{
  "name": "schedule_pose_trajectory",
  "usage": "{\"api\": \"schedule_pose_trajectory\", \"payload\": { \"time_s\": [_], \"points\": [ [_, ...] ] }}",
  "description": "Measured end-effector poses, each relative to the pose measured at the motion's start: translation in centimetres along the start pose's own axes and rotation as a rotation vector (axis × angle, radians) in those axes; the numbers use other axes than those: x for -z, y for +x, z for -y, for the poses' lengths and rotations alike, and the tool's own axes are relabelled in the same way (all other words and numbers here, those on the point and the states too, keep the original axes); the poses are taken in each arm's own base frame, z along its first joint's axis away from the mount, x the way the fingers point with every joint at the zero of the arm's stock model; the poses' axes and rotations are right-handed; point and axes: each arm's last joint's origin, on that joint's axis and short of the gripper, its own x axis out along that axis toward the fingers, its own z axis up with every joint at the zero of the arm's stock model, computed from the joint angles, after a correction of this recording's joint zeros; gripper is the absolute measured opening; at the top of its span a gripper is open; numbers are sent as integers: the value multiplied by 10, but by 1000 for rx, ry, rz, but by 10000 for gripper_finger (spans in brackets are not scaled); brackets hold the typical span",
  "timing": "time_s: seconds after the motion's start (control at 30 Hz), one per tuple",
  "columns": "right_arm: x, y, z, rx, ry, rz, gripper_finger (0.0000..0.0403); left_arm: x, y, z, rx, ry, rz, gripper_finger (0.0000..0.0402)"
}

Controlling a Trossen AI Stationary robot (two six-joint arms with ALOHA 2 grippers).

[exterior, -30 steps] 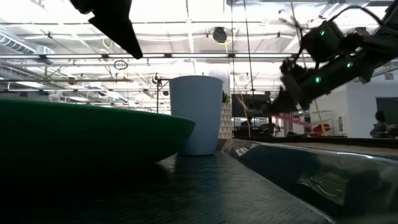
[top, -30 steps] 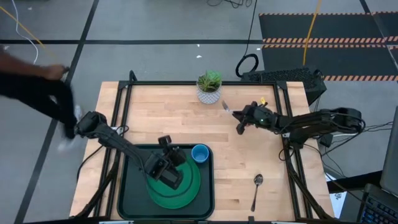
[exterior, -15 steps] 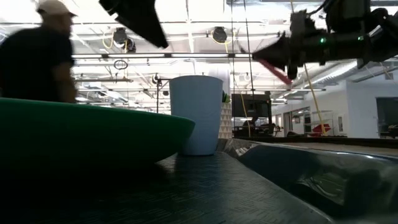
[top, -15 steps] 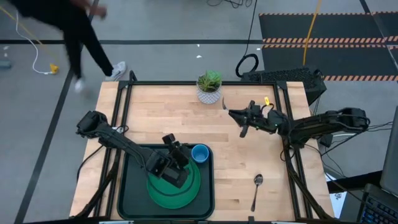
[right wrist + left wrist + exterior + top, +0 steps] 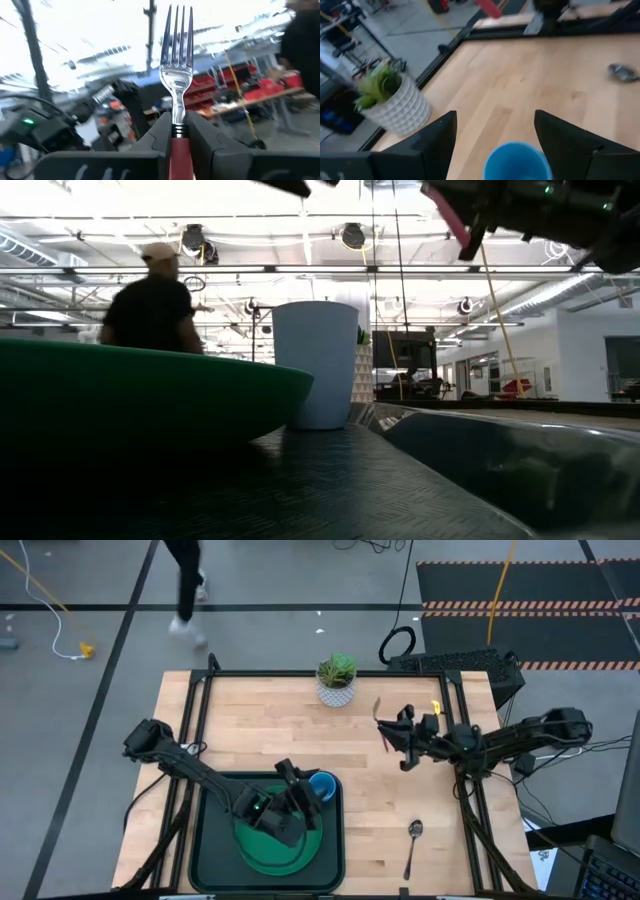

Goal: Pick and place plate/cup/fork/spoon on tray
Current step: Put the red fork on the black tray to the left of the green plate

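The dark tray (image 5: 215,840) lies at the near left. On it rest the green plate (image 5: 275,850) and the light-blue cup (image 5: 323,784), which stands upright at the tray's far right corner. My left gripper (image 5: 305,800) hovers open over the plate's far edge. In the left wrist view the cup (image 5: 517,161) shows between and beyond the gripper's (image 5: 495,145) fingers. My right gripper (image 5: 396,733) is over the table's far right, shut on the red-handled fork (image 5: 380,715). The silver spoon (image 5: 413,845) lies flat on the wood near the right front. My right gripper pinches the fork's red handle (image 5: 178,147) between its two fingers, close to where the metal neck begins. The fork runs crosswise to the fingers, held at their tips. It is lifted clear of the table, its tines (image 5: 177,30) pointing up toward the ceiling.
A white plant pot (image 5: 337,682) stands at the table's far edge. Black frame rails (image 5: 455,740) run along the table's sides. A person (image 5: 150,300) walks across the floor beyond the far left. Bare wood lies between the tray and the spoon.
My right gripper has risen with the fork and tipped it from slanting down to tines pointing up. My left gripper has moved up and toward the table's right, from over the plate's middle toward the cup. The plate and cup stay put.
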Motion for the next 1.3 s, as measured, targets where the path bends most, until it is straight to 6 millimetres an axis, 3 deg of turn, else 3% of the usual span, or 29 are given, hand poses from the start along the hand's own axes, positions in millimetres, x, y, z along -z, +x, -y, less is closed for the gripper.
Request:
{"api": "schedule_pose_trajectory", "payload": {
  "time_s": [0.33,0.7,0.93,1.3],
  "points": [
    [-16,23,-43,-154,-24,79,30,-20,21,13,5,-95,172,269],
    [-11,53,-85,-250,-164,78,31,-40,52,21,25,-155,423,269],
    [-6,58,-92,-260,-223,77,31,-36,66,25,39,-167,471,269],
    [-4,58,-92,-258,-246,64,31,-41,69,21,78,-183,524,257]
  ]
}}
